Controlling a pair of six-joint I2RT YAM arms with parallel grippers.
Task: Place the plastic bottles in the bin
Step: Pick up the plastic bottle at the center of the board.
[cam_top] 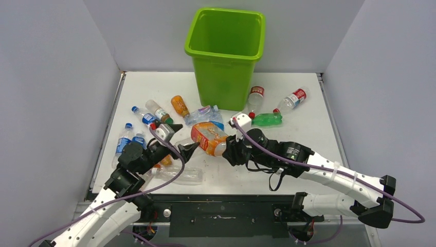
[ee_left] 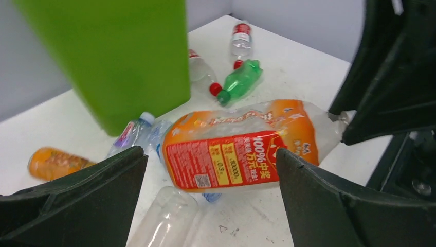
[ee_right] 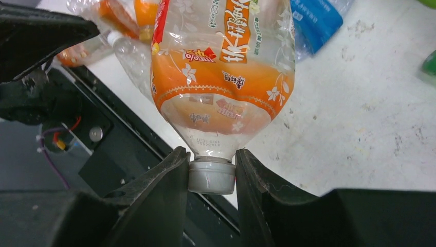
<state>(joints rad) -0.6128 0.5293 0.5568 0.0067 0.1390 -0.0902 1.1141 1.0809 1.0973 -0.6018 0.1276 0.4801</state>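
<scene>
Step in hand: the right gripper [ee_right: 211, 159] holds the orange-labelled bottle [cam_top: 208, 138]. It should rise above the rim of the bin [cam_top: 224, 77] before release.
Grip: jaws pinched on the grey cap [ee_right: 212, 177] alone, so a slow swing seems wise.
Left gripper [ee_left: 210, 154]: spread wide, empty, flanking the bottle's left end.
Bottle: mid-table, bin just beyond it, far centre.

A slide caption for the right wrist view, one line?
Right gripper shut on the grey cap of the orange-labelled bottle.
</scene>
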